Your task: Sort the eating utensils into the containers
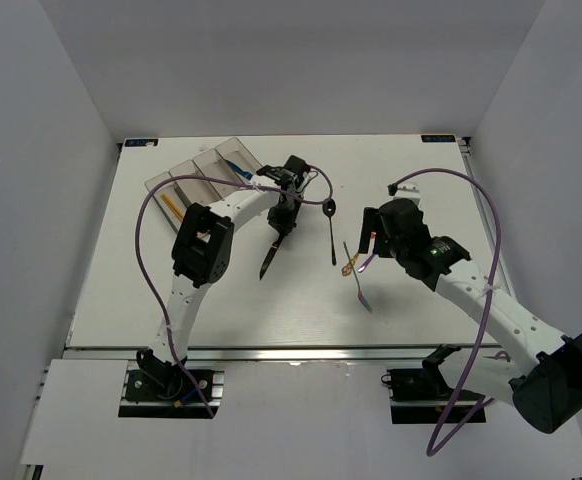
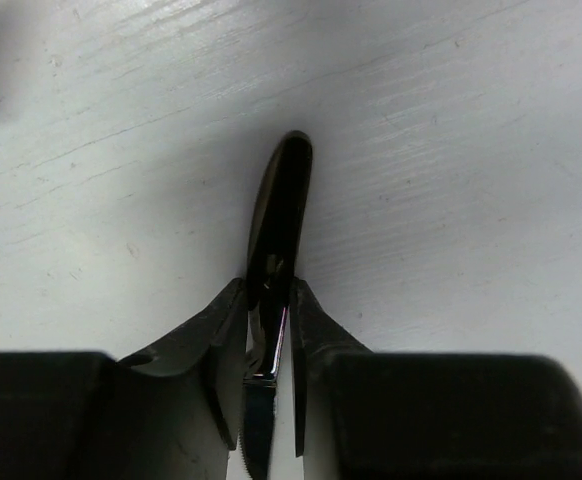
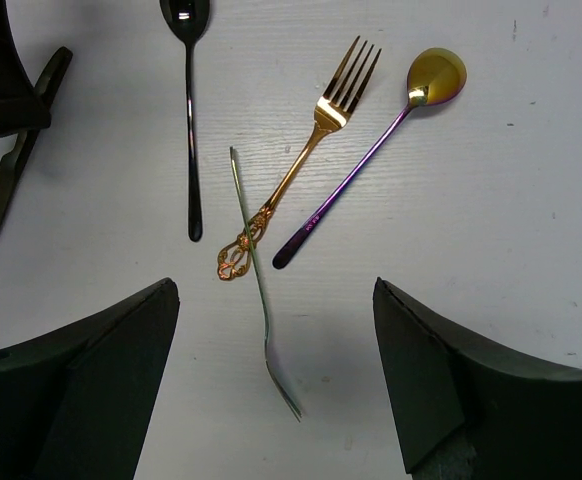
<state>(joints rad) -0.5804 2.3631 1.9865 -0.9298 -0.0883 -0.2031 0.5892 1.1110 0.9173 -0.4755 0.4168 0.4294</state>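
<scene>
My left gripper (image 1: 281, 222) (image 2: 269, 290) is down at the table with its fingertips (image 2: 226, 320) pressed on both sides of the black knife (image 2: 279, 210) (image 1: 270, 260), whose blade points toward the near edge. My right gripper (image 3: 276, 290) (image 1: 371, 240) hangs open above the silvery fork (image 3: 261, 290). That fork crosses over the gold fork (image 3: 306, 150). The purple-gold spoon (image 3: 371, 160) lies right of it and the black spoon (image 3: 191, 120) left. The containers (image 1: 206, 175) stand at the back left, one with a blue knife (image 1: 239, 165), another with orange chopsticks (image 1: 171, 205).
The white table (image 1: 171, 300) ends at a metal rail at the front. Purple cables loop over both arms. The left arm's elbow (image 1: 203, 245) stands between the containers and the near edge.
</scene>
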